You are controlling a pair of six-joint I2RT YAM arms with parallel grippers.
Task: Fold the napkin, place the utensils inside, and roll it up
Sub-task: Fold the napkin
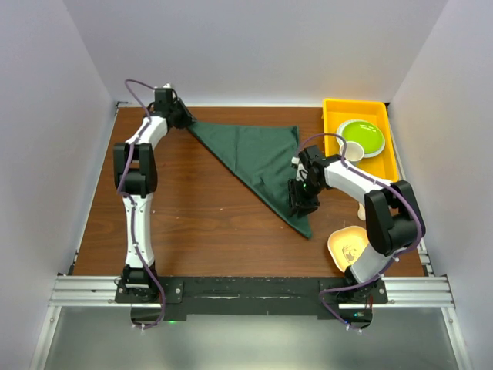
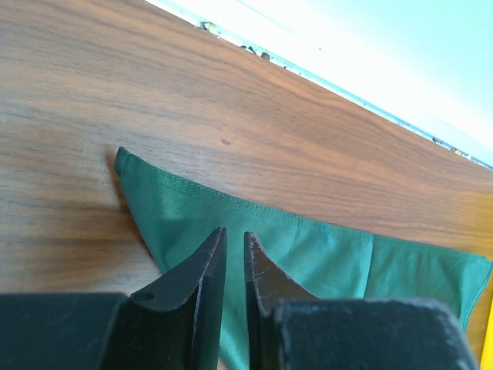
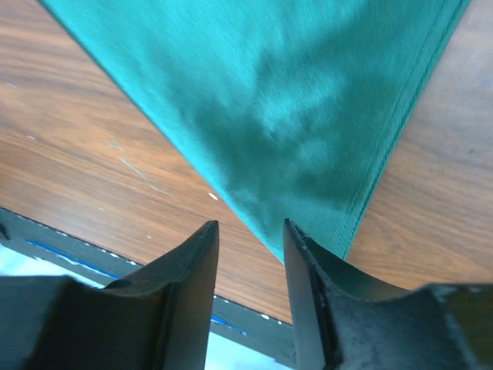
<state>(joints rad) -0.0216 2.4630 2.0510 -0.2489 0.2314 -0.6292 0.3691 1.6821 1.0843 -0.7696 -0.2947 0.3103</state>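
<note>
Dark green cloth napkin (image 1: 258,162): triangle fold on brown wood table (image 1: 200,223). L gripper (image 2: 235,235) slightly parted over far-left corner, R gripper (image 3: 250,227) jaws apart at near tip; nothing held. Lift straight up w/o dragging it

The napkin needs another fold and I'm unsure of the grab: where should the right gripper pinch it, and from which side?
Probably its near pointed corner, from straight above. The napkin lies flat as a triangle, so a tip is easiest to nip, and this one sits right below the right gripper and its open jaws.
</note>
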